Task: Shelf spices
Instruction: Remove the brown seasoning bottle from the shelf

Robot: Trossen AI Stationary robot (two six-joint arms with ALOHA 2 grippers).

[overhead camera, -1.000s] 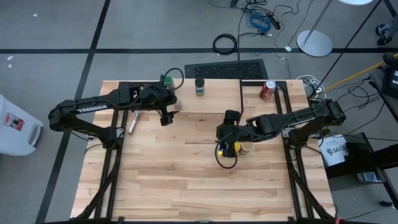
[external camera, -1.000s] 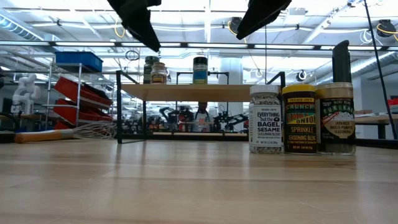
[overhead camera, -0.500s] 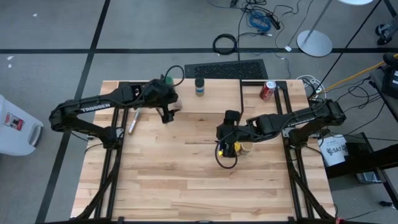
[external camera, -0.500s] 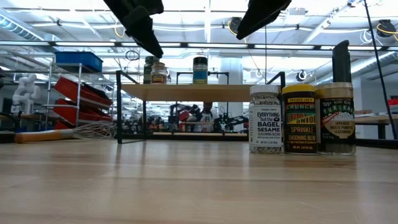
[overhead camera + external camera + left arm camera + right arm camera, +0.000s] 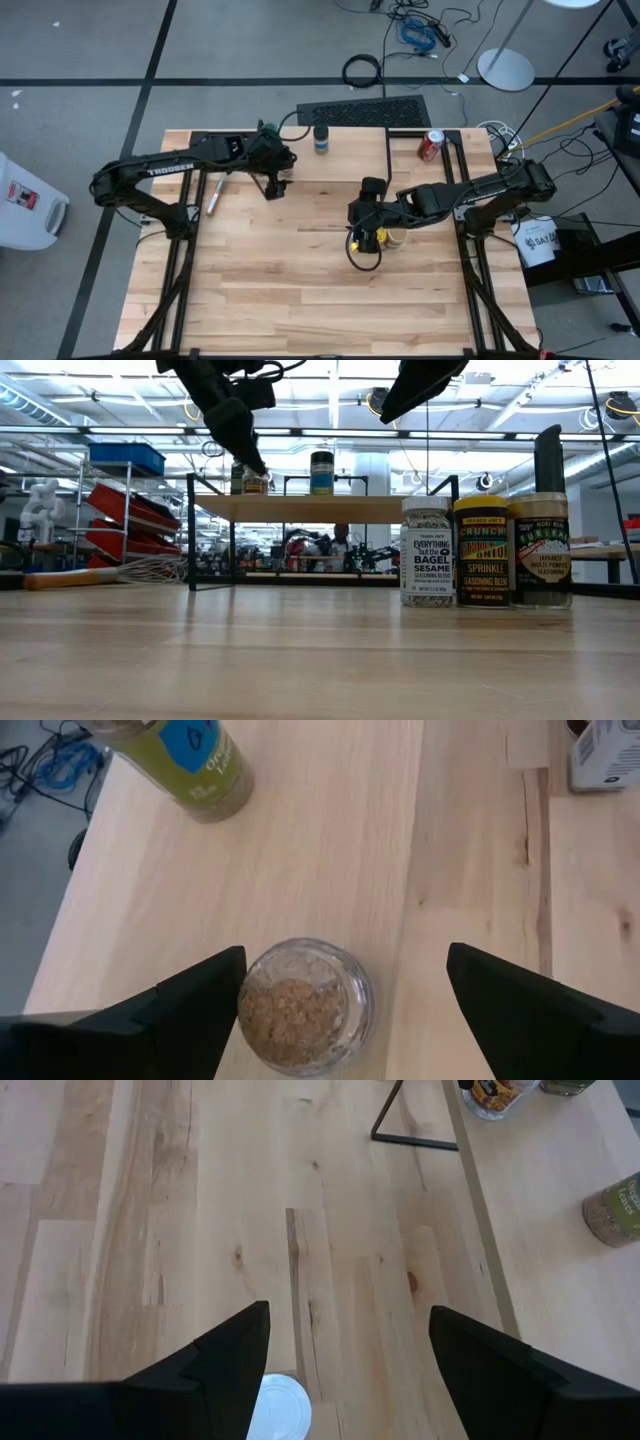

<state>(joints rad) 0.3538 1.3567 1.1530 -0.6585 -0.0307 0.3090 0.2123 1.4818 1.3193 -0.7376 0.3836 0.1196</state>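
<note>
Here the left gripper (image 5: 340,995) hangs over the shelf (image 5: 340,165), its jaws spread wide either side of a small jar (image 5: 303,1005) that stands upright on the board, touching neither finger; from above, brown seasoning shows through its top. The wide gap suggests the jar is meant to stand free there. Two more jars share the shelf: a green-lidded one (image 5: 268,128) near the left end and a dark-lidded one (image 5: 320,140) toward the middle.

The right gripper (image 5: 345,1355) hovers over the tabletop (image 5: 300,270), jaws spread too, with a white lid (image 5: 280,1407) just below them. That lid belongs to a row of three jars (image 5: 486,551) standing side by side on the tabletop, not yet shelved, so this arm looks poised to take the next one. A red can (image 5: 430,146) sits on the tabletop beyond the shelf's right end.
</note>
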